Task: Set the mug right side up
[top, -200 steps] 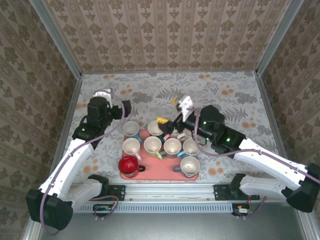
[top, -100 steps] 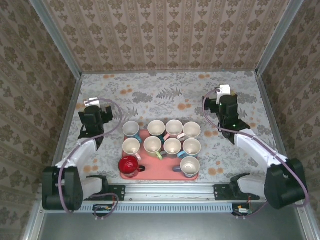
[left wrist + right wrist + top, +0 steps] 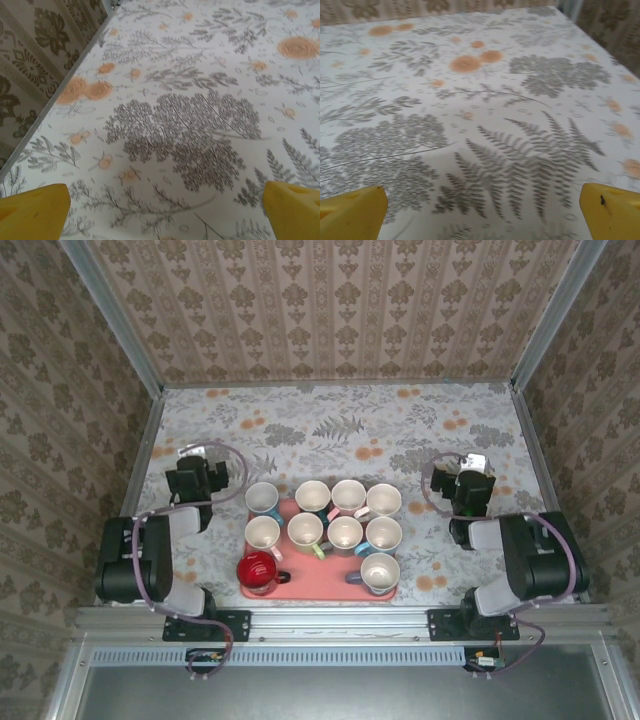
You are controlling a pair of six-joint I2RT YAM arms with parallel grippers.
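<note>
Both arms have been drawn back from the mugs (image 3: pixel 304 530), now left between them; left gripper (image 3: pixel 162 212) and right gripper (image 3: pixel 481 212) are spread wide, yellow fingertips (image 3: pixel 32 212) cut off by frame edges.

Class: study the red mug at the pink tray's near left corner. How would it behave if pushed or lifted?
The red mug looks glazed and shiny, so it is probably rigid, slippery to grip and liable to chip. It sits squat at the corner of the tray, so a push would likely slide it off the edge rather than tip it.
</note>
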